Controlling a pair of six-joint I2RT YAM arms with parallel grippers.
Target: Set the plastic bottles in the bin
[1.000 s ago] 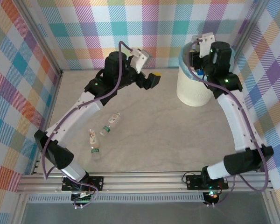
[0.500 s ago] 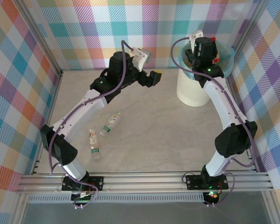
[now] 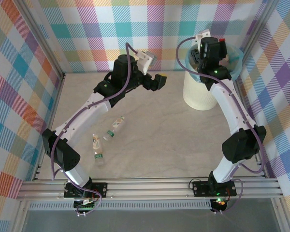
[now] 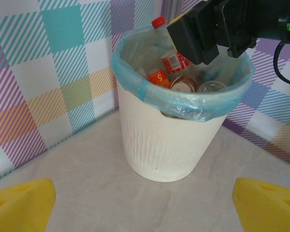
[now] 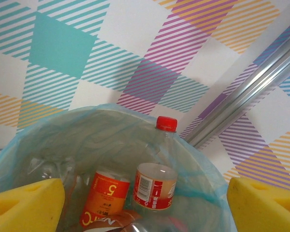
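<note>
Loose bottles [image 3: 109, 135]: lying on the tabletop, toward its near left corner.
Left fingers [image 3: 158, 81]: spread wide, holding nothing, above the tabletop's far edge.
Bin [image 4: 159, 145]: far right corner, with red-capped bottle [image 5: 157, 164] inside.
Right fingers [image 5: 24, 203]: spread wide, holding nothing, over the bin's mouth.

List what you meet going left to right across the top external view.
Loose plastic bottles → left gripper, held open above the table → bin
</note>
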